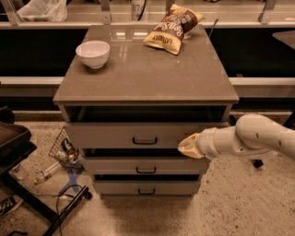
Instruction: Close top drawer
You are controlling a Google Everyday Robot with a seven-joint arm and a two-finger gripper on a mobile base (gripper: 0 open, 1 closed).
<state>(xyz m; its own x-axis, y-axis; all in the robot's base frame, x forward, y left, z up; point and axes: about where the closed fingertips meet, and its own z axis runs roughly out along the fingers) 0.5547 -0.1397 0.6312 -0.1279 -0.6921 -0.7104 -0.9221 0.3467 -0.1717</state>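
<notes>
Grey speckled floor (239,207) fills the nearest part of the view, with a black frame (27,203) at the lower left and some wire clutter (64,150) lying beside the cabinet.

Just above that, the cream-coloured arm (258,136) reaches in from the right. Its end effector (188,146) rests against the right part of the top drawer (106,136), touching the flat front panel to the right of the small dark handle (144,141). The end effector is shut. It holds nothing that I can see; it looks to be pushing rather than grasping.

The top drawer sits directly under the desk (147,78) top, above the middle drawer (115,165) and the bottom drawer (120,187). A dark band of opening shows between the front panel and the desk edge, and none of the drawer's inside floor is visible. I judge the drawer to be most of the way in but not yet flush. What is left is a short, straight push until the panel meets the cabinet face.

Further back, on the desk top, a white bowl (93,53) stands at the left and a chip bag (173,28) lies at the back, right of centre, well apart. Beyond them a plastic bag (41,9) rests on a shelf.
</notes>
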